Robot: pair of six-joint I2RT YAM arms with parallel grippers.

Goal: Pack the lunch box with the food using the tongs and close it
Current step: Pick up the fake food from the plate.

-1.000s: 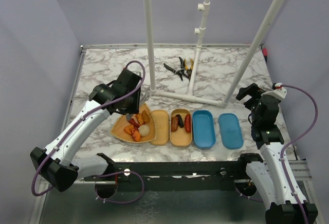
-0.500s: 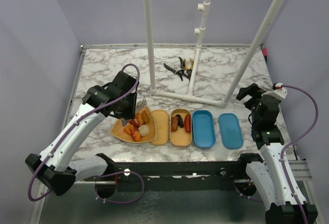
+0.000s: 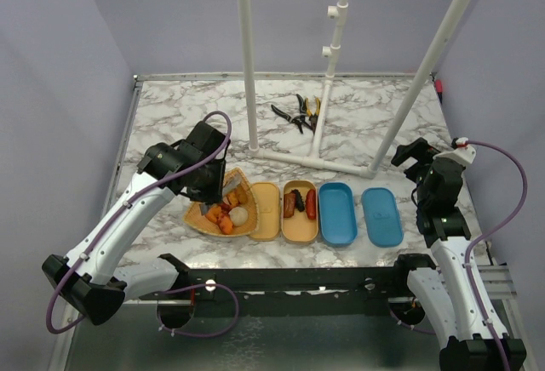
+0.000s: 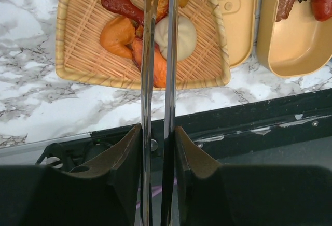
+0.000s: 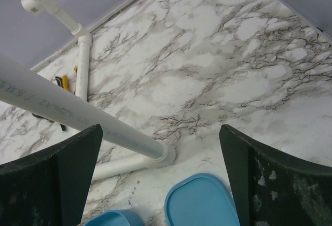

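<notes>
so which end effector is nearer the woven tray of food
Left. The left end effector hangs over the woven tray, holding the tongs; the right end effector is far off near the table's right edge.

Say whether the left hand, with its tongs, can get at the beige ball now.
Probably yes. The left hand holds the tongs out over the basket, right by the ball, and nothing covers the ball.

My tongs (image 4: 148, 81) are shiny grey. The woven tray (image 4: 78, 34) is straw-tan, its food (image 4: 116, 31) orange and red, with one beige ball (image 4: 181, 34). At its three o'clock: mustard-tan lunch box (image 3: 300, 225), then blue containers (image 3: 338, 214). The table (image 4: 31, 101) is white marble, grey-veined.
</notes>
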